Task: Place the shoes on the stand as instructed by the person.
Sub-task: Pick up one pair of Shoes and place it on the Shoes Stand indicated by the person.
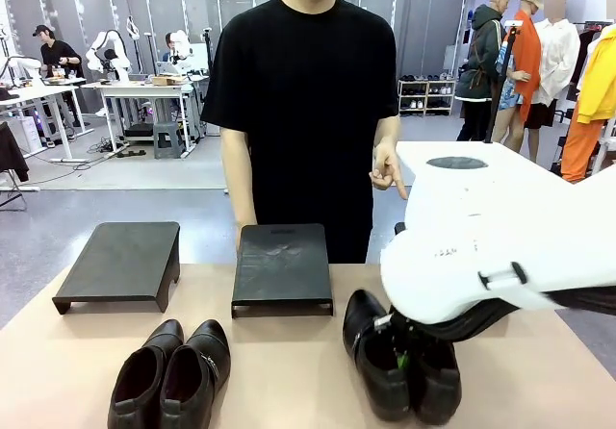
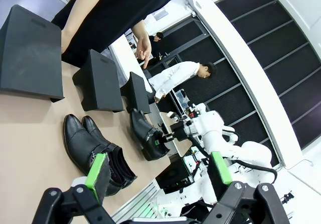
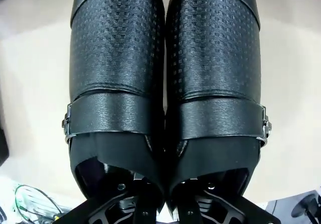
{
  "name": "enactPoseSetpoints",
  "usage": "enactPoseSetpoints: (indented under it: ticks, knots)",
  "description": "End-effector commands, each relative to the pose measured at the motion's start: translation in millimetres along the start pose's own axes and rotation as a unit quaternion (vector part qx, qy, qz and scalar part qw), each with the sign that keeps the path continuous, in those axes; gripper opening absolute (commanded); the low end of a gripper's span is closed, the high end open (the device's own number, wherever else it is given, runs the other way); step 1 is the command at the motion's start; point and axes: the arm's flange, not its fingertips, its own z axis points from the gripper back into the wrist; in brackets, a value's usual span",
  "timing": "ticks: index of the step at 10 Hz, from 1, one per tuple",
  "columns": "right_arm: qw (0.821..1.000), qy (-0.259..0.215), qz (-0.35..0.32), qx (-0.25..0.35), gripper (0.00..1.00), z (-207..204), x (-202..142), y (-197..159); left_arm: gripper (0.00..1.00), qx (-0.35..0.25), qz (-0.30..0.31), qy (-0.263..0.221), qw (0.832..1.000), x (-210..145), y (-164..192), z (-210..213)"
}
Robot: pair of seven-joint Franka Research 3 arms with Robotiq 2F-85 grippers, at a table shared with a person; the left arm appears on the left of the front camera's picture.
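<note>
Right gripper [image 3: 164, 199] is pressed together with 1 finger in each shoe of the right pair [image 1: 366, 338], at the table's 5 o'clock, seemingly pinching their inner walls. Left gripper [image 2: 158, 171] hangs spread, empty. Left pair [image 1: 183, 371] lies at 7 o'clock. Person's hand [image 1: 388, 171] points down. Left stand [image 1: 120, 264] sits at 11 o'clock, middle stand [image 1: 282, 267] at 12.

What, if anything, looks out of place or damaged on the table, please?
Nothing is spilled or askew. The left pair and the right pair each sit neatly side by side, the latter pinched by the right gripper. Only the stand before the person shows pale scuffs on top.
</note>
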Motion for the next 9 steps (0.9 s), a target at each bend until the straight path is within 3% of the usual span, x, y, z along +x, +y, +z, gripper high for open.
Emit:
enactPoseSetpoints:
  ticks: [1, 4, 9]
  knots:
    - [0.998, -0.057, 0.011, 0.0, 0.0, 40.4, 7.0, -17.5, 1.0, -0.006, -0.005, 0.002, 1.0, -0.7, 0.2, 1.6]
    - [0.995, -0.094, 0.03, -0.023, 0.0, 89.2, 31.0, -50.0, 1.0, -0.006, -0.005, 0.002, 1.0, -0.7, 0.2, 1.6]
    - [0.991, -0.127, 0.037, -0.003, 0.0, 147.2, 91.0, -120.3, 1.0, -0.006, -0.005, 0.002, 1.0, -0.7, 0.2, 1.6]
